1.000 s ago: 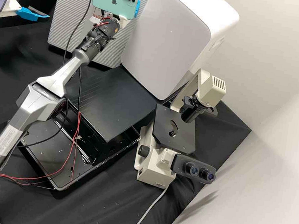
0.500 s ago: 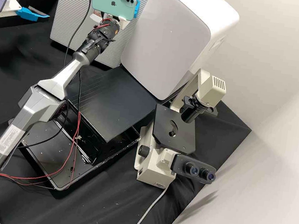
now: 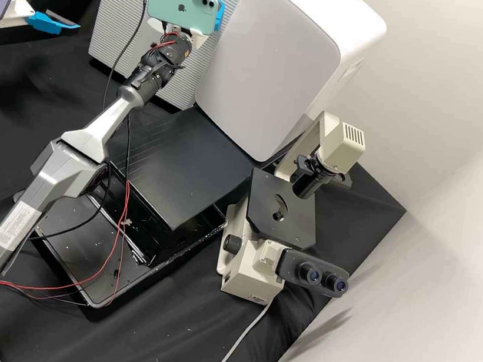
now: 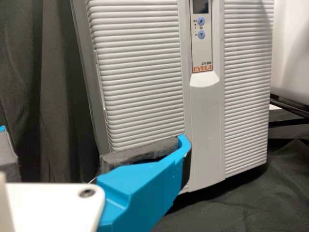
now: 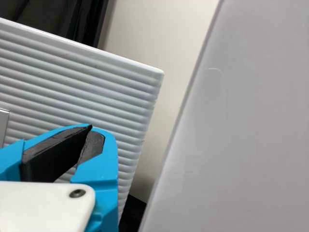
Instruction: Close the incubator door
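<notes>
The ridged grey-white incubator door (image 3: 122, 5) stands upright at the back in the high view. Beside the white box, my right gripper (image 3: 220, 17) is in front of the door's right part, partly behind a teal phone. At far left, well apart from the door, my left gripper (image 3: 59, 3) is open and empty. The left wrist view shows the door (image 4: 140, 77) with its control strip, beyond my open left gripper (image 4: 94, 140). In the right wrist view, my right gripper (image 5: 92, 131) has its tips together before the door (image 5: 72, 77). Whether the door touches its frame, I cannot tell.
The large white box (image 3: 269, 60) is close to the right arm. In front of it are a black sloping panel (image 3: 179, 161) and black tray (image 3: 98, 303). A microscope (image 3: 254, 266) stands right of these. Cables hang beside the right arm.
The incubator door's left edge has shifted right in the high view. The teal phone and my right gripper have moved slightly downward and left. My left gripper has kept still.
</notes>
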### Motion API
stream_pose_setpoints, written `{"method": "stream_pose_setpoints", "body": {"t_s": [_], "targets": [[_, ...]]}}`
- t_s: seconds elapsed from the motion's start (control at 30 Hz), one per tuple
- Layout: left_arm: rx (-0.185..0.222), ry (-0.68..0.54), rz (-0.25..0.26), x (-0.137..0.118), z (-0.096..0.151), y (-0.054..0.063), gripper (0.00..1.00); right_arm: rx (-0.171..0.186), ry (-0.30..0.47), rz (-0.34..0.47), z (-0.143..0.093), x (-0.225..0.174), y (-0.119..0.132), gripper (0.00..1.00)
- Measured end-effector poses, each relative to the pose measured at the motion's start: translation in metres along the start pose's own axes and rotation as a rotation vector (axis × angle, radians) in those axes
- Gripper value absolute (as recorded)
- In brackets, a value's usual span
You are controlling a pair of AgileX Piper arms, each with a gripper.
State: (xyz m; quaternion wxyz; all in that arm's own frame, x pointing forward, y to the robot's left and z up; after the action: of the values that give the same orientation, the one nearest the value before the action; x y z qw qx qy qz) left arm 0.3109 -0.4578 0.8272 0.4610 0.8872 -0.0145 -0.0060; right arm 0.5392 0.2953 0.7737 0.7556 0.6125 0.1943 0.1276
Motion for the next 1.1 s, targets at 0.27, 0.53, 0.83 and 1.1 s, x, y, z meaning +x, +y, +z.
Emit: {"method": "stream_pose_setpoints", "body": {"t_s": [0.27, 0.53, 0.83, 1.1], "targets": [[0.000, 0.000, 0.000, 0.000, 0.000, 0.000, 1.00, -0.002, 0.008, -0.008, -0.004, -0.001, 0.001, 0.00], [0.000, 0.000, 0.002, 0.000, 0.000, 0.000, 1.00, 0.051, 0.015, -0.010, -0.014, -0.006, 0.017, 1.00], [0.000, 0.000, 0.002, 0.000, 0.000, 0.000, 1.00, -0.007, -0.280, -0.201, -0.023, -0.023, 0.022, 1.00], [0.000, 0.000, 0.002, 0.000, 0.000, 0.000, 1.00, 0.091, -0.477, -0.303, -0.040, -0.048, 0.043, 1.00]]}}
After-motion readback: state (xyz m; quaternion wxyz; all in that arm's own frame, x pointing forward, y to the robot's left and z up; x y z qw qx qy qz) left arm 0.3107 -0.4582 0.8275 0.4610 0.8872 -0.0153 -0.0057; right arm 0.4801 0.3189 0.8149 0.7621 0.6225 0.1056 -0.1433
